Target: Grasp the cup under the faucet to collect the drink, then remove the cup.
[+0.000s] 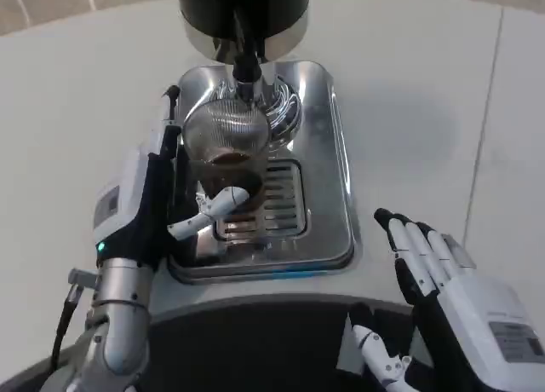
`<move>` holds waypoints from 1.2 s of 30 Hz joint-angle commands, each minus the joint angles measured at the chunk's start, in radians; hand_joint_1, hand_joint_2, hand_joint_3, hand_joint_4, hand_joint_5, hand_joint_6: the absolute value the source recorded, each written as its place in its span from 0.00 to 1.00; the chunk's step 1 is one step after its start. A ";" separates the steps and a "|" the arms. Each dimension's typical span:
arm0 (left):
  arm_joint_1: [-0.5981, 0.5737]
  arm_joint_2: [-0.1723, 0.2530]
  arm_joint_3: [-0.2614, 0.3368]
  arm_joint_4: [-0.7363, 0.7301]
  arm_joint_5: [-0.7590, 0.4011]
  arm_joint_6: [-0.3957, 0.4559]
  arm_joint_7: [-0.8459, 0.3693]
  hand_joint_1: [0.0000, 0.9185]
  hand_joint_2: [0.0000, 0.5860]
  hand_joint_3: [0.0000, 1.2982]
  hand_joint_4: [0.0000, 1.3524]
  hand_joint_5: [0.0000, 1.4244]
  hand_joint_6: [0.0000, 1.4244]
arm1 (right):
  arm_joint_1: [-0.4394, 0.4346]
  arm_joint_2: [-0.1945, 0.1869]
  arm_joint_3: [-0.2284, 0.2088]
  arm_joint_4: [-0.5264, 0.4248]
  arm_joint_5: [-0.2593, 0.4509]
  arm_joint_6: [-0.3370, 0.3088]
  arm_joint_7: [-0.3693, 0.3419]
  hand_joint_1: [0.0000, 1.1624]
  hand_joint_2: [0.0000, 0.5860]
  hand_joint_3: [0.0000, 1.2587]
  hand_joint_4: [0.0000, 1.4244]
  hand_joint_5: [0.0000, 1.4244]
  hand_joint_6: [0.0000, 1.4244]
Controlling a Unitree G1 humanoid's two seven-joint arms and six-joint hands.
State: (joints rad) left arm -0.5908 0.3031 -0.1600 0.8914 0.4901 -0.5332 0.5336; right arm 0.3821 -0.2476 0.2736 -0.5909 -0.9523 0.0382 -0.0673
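Cup [226, 136]: clear glass with a ribbed wall, standing on the steel tray directly beneath the faucet; a dark drink shows at its bottom.
Faucet [244, 68]: short dark spout hanging from the dispenser's black and chrome body, just above the cup's mouth.
Left robot hand [174, 192]: open around the cup's left side, fingers up along the wall, thumb crossing in front near the base; it does not yet grip the cup.
Right robot hand [426, 260]: held above the desk right of the tray, well apart from the cup, fingers straight and slightly apart, holding nothing.
Tray [328, 204]: polished steel with a slotted grille behind the thumb.
Desk [426, 94]: white, carrying the tray.
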 commanded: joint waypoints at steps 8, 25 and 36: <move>-0.019 -0.012 -0.036 0.016 0.022 0.032 0.040 0.48 0.12 0.05 0.05 0.28 0.30 | -0.002 0.026 -0.009 -0.007 -0.004 0.012 0.040 0.13 0.87 0.00 0.00 0.00 0.00; -0.042 -0.102 -0.039 0.017 -0.024 0.011 0.040 0.53 0.15 0.42 0.58 0.74 0.93 | -0.012 0.042 -0.032 -0.010 -0.019 0.057 0.102 0.12 0.86 0.00 0.00 0.00 0.00; -0.036 -0.150 -0.016 -0.004 -0.068 -0.012 0.104 0.66 0.17 0.80 0.91 0.99 1.00 | -0.028 0.035 -0.054 0.005 0.003 0.078 0.133 0.10 0.86 0.00 0.00 0.00 0.00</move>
State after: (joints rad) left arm -0.6288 0.1785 -0.1630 0.9052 0.4068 -0.5080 0.6391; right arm 0.3551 -0.2079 0.2267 -0.5917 -0.9542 0.1111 0.0557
